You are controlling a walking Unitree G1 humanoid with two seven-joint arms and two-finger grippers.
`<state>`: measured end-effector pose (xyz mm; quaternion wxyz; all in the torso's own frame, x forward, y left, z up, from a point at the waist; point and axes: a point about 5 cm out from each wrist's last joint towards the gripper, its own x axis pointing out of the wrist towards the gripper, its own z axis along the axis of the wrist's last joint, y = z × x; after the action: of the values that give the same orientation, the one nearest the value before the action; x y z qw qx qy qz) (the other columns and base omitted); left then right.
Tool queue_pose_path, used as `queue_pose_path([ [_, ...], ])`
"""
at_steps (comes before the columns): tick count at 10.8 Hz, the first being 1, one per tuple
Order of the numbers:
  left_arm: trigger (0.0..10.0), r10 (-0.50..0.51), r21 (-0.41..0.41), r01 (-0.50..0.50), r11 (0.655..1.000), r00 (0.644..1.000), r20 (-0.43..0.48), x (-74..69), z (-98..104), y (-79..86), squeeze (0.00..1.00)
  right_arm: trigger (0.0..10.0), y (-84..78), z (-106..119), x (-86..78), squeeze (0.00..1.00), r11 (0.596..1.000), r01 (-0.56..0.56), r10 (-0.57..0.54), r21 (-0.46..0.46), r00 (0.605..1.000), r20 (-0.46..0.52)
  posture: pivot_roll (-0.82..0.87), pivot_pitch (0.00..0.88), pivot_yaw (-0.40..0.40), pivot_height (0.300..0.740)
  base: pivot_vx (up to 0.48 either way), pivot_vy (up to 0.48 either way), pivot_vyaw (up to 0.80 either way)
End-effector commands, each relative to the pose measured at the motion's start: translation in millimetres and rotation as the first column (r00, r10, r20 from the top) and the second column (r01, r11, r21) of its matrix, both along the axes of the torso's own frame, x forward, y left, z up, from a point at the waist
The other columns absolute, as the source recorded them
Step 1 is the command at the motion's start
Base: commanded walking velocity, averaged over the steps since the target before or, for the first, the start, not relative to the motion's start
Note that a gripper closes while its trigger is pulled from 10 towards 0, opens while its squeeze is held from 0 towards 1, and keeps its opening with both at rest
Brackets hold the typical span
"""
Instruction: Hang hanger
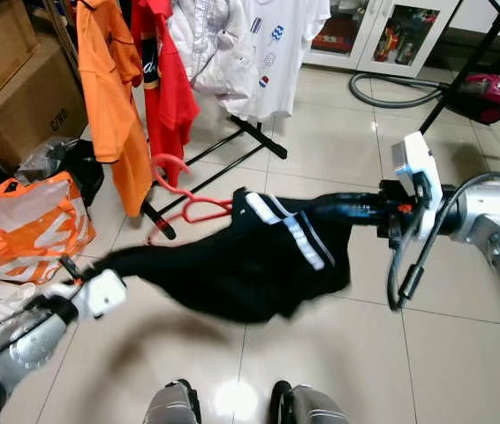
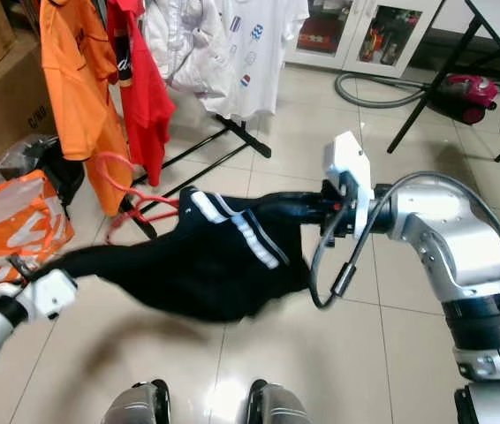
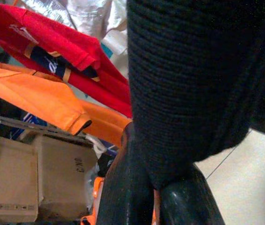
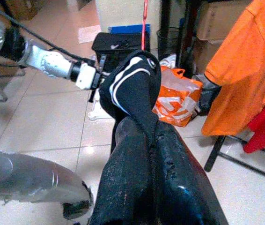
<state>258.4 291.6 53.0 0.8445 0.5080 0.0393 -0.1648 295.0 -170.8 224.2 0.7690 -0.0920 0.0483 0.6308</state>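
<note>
Garment [image 1: 259, 256] stretched between both grippers, red hanger [image 1: 184, 190] beside rack foot.

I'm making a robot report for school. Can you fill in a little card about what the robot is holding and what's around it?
Held thing: black garment with white stripes, stretched between both grippers above the tiled floor
Left gripper: shut on one end of the garment
Right gripper: shut on the other end
Hanger: red hanger, at the striped end of the garment
Nearby: clothes rack with orange shirt, red shirt and white shirt
Also nearby: orange bag, cardboard boxes
</note>
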Motion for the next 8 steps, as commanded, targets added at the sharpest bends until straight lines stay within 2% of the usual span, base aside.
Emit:
queue_pose_path([
  [1,0.0,0.083,0.047,-0.081,0.996,0.995,-0.048,-9.1,-5.3,18.5,0.00,0.0,-11.4,19.9,3.7,0.00,0.999,0.027,-0.024,-0.023,0.996,0.091,-0.01,0.195,-0.042,0.740,0.000,0.000,0.00],
  [3,0.0,0.141,0.082,-0.135,0.988,0.987,-0.078,-15.2,-8.5,30.0,0.00,0.0,-22.6,32.2,9.5,0.00,0.999,0.051,-0.049,-0.017,0.991,0.122,-0.01,0.195,-0.042,0.740,0.000,0.000,0.00],
  [5,0.0,0.169,0.124,-0.155,0.980,0.979,-0.114,-20.2,-13.6,35.7,0.00,0.0,-30.1,44.6,10.7,0.00,0.996,0.039,-0.047,0.080,0.994,0.102,-0.01,0.187,-0.039,0.740,0.000,0.000,0.00],
  [8,0.0,0.204,0.162,-0.179,0.970,0.966,-0.158,-28.0,-20.3,42.1,0.00,0.0,-40.5,45.1,9.1,0.00,0.995,0.028,-0.034,0.099,0.997,0.064,-0.01,0.173,-0.036,0.740,0.000,0.000,0.00],
])
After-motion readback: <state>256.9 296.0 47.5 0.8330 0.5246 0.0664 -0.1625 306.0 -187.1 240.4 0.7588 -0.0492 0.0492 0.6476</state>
